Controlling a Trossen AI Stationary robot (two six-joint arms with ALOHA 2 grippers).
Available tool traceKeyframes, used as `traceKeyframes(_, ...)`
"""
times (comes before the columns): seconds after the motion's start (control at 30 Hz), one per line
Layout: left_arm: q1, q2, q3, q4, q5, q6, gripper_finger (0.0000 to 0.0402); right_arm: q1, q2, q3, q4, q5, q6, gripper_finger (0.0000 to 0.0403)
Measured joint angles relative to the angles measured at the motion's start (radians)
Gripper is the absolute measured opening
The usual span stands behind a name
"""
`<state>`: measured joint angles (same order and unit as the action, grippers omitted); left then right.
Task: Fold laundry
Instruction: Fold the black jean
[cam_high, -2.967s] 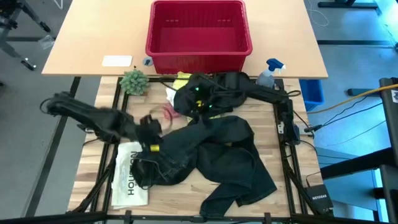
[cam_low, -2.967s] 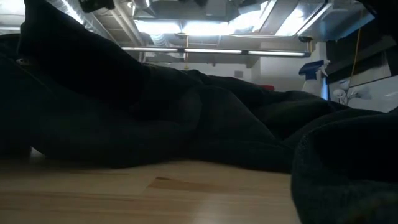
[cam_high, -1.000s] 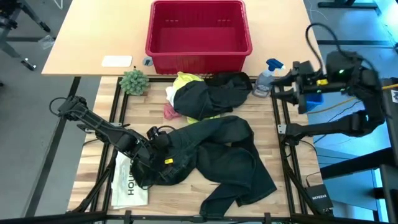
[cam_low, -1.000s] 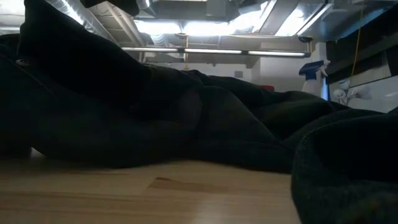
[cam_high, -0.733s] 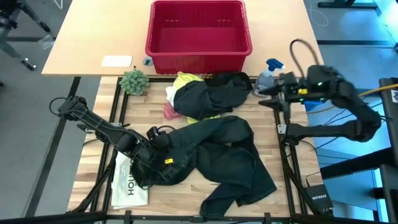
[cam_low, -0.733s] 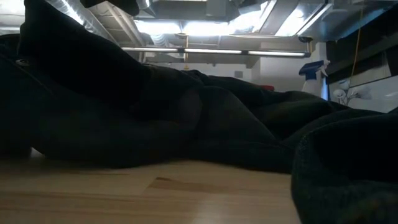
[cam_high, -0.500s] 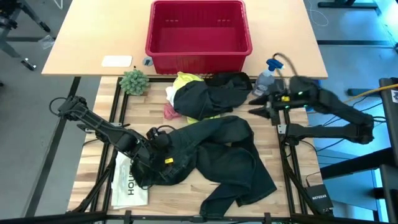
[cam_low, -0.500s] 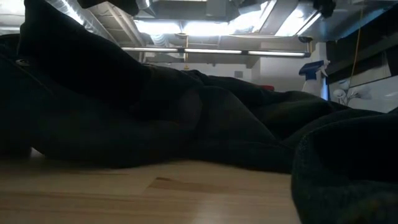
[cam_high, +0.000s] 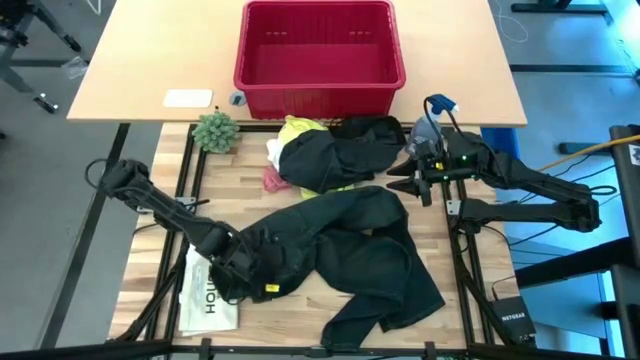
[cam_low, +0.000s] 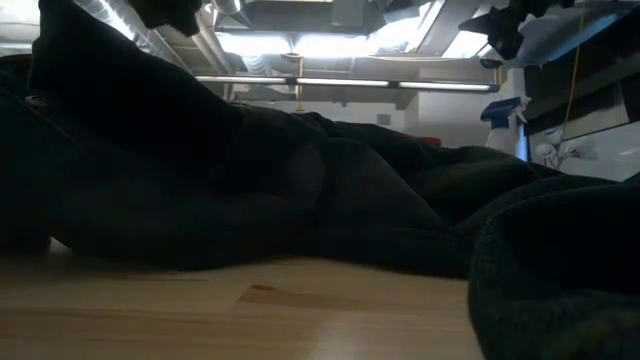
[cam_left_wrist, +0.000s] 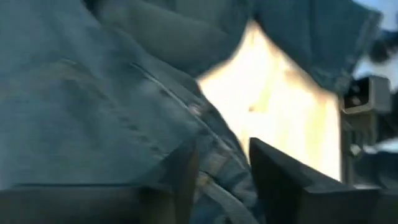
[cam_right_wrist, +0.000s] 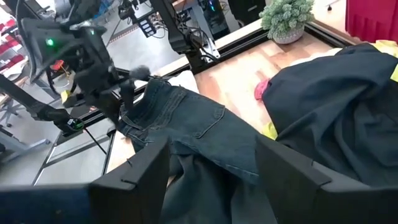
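The dark trousers (cam_high: 350, 250) sprawl across the middle of the wooden table (cam_high: 470, 275), long axis running from the waistband at about eight o'clock to the leg ends at about five o'clock. The left gripper (cam_high: 245, 270) sits at that waistband end, fingers parted with denim lying between them in its wrist view; whether it grips cannot be told. The right gripper (cam_high: 405, 180) hovers at two o'clock with jaws spread and empty, the trousers lying toward seven o'clock from it, so the left arm is nearer. A yellow T-shirt (cam_high: 300, 135) and pink cloth (cam_high: 272, 180) bunch under another dark garment (cam_high: 345, 150) at twelve o'clock. The flat white item (cam_high: 205, 290) reads "HOUSTON".
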<state>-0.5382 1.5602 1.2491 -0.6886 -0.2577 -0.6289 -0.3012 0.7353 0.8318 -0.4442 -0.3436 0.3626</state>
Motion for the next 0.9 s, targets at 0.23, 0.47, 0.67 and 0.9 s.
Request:
traceKeyframes(0.23, 0.003, 0.07, 0.0, 0.052, 0.115, -0.061, 0.0228, 0.0, -0.002, 0.0, -0.002, 0.0, 0.0, 0.0222)
traceKeyframes(0.47, -0.003, 0.11, 0.001, -0.09, 0.118, -0.132, 0.0226, 0.0, -0.001, 0.0, -0.007, -0.001, -0.004, 0.0222)
traceKeyframes(0.67, 0.002, 0.117, 0.011, -0.199, 0.119, -0.305, 0.0162, 0.0, -0.001, 0.0, -0.009, -0.008, -0.007, 0.0222)
traceKeyframes(0.9, 0.02, 0.054, 0.104, -0.25, 0.068, -0.297, 0.0018, 0.0, -0.001, 0.0, -0.009, -0.008, -0.019, 0.0222)
